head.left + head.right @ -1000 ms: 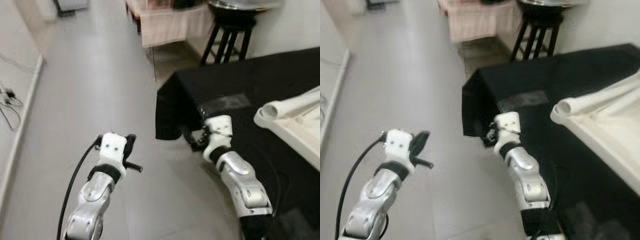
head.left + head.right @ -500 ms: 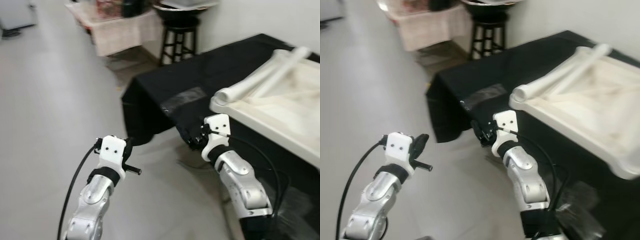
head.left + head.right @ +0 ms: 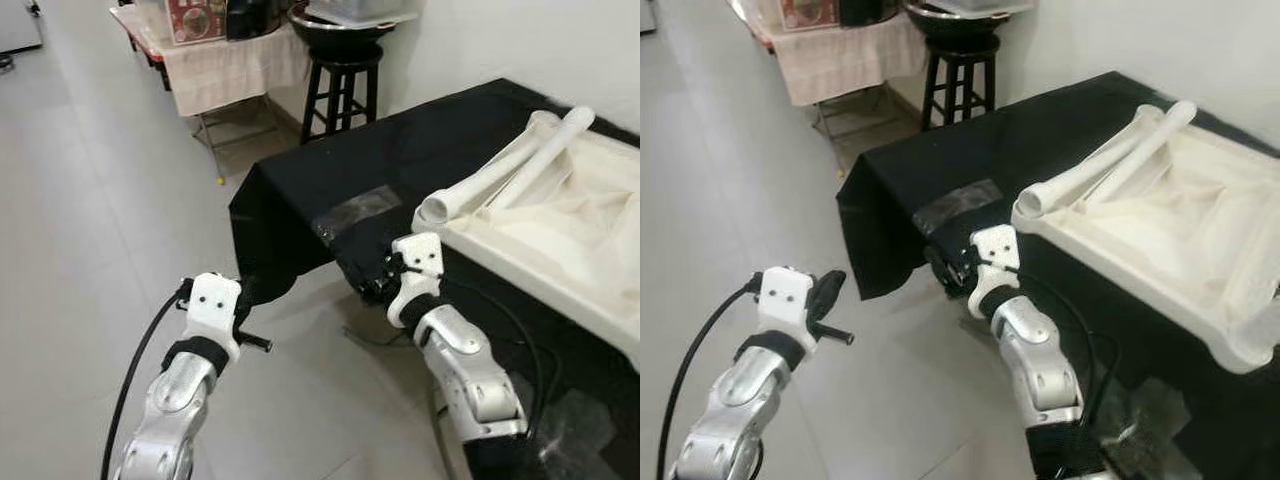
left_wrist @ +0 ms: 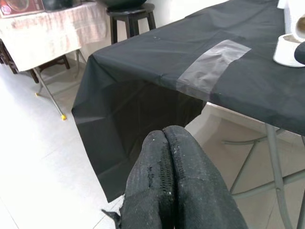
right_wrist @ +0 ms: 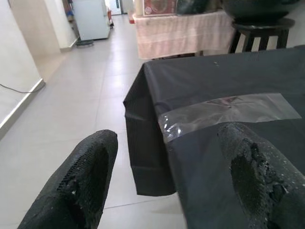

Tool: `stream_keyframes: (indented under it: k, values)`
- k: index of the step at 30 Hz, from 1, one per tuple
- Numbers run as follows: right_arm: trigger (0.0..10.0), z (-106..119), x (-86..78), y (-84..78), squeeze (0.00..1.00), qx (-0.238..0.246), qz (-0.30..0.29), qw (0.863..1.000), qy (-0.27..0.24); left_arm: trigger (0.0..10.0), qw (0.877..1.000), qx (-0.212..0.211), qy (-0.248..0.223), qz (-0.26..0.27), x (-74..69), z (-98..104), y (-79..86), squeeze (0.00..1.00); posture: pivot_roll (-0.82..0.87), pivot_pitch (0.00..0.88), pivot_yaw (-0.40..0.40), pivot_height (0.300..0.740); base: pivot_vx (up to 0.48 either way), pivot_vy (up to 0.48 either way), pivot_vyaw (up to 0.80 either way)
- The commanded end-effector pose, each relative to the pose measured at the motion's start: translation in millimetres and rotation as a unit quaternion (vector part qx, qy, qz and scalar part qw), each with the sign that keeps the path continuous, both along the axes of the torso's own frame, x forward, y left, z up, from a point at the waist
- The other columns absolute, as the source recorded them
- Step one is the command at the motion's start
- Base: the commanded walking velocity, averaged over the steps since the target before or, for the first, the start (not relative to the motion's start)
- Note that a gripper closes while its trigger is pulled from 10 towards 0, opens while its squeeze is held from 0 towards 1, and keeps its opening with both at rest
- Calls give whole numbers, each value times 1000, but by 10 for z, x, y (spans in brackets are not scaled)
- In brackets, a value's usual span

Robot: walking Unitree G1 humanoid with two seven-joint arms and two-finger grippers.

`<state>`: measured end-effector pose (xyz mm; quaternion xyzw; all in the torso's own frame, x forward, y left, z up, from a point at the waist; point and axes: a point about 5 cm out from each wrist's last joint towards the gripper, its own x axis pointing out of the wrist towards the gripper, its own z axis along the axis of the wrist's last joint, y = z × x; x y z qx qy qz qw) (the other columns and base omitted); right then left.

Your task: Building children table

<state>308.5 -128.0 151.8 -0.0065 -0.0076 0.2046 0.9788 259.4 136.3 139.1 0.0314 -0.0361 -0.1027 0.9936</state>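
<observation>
Tabletop (image 3: 1160, 215), white and upside down, lies at right of frame on a black cloth (image 3: 940, 150), two legs (image 3: 1110, 165) resting along its upper rim. Right gripper (image 3: 952, 268), fingers spread, hangs at the cloth's near edge; left gripper (image 3: 243, 300), fingers pressed together, is empty over the floor at lower left. Parts look rigid, light, smooth plastic; grasp a leg mid-shaft.

Pale grey tiled floor (image 3: 90, 230) runs down a long room; a white wall (image 3: 520, 40) stands on the right; a black stool (image 3: 340, 85) carries a dark bowl (image 3: 345, 22); beside it a folding table under a pinkish cloth (image 3: 230, 65); a white appliance (image 5: 90, 19) far off.
</observation>
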Motion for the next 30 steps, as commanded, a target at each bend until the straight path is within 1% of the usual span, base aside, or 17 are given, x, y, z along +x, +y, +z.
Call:
stream_keyframes:
  k: [1, 15, 17, 19, 21, 26, 27, 28, 30]
  values:
    - [10000, 7, -6, 13, 0, 5, 4, 1000, -6, 10000, 1000, -1, 2, 1, -7, -12, 11, 0, 69, 111, -21, 740, 251, 0, 0]
    - [10000, 27, -7, 23, 0, 5, 6, 1000, -12, 10000, 1000, -1, 2, 0, -8, -11, 17, 0, 70, 109, -18, 740, 256, 0, 0]
    - [10000, 98, -3, 32, 0, 11, 9, 999, -29, 10000, 1000, 0, 2, 0, -7, -12, 18, 0, 70, 109, -18, 740, 255, 0, 0]
    - [10000, 126, 0, 35, 0, 13, 10, 999, -35, 10000, 1000, 0, 2, 0, -6, -12, 18, 0, 70, 109, -18, 740, 257, 0, 0]
    - [10000, 279, 17, 50, 0, 20, 17, 998, -59, 10000, 1000, 0, 1, 0, 0, -6, 22, 0, 69, 102, -16, 740, 255, 0, 0]
    - [10000, 366, 31, 56, 0, 25, 17, 997, -69, 10000, 1000, -2, -1, 5, 17, 10, 44, 0, 69, 99, -17, 740, 255, 0, 0]
    - [10000, 450, 38, 83, 0, 27, 24, 996, -79, 10000, 1000, -5, -9, 12, 57, 64, 66, 0, 68, 96, -17, 740, 255, 0, -800]
    - [10000, 450, 38, 83, 0, 27, 24, 996, -79, 10000, 1000, -5, -9, 12, 57, 64, 66, 0, 68, 96, -17, 740, 255, 0, -800]
    - [10000, 516, 39, 110, 0, 27, 32, 995, -87, 10000, 1000, -7, -20, 16, 100, 128, 81, 0, 66, 90, -16, 740, 255, 0, -800]
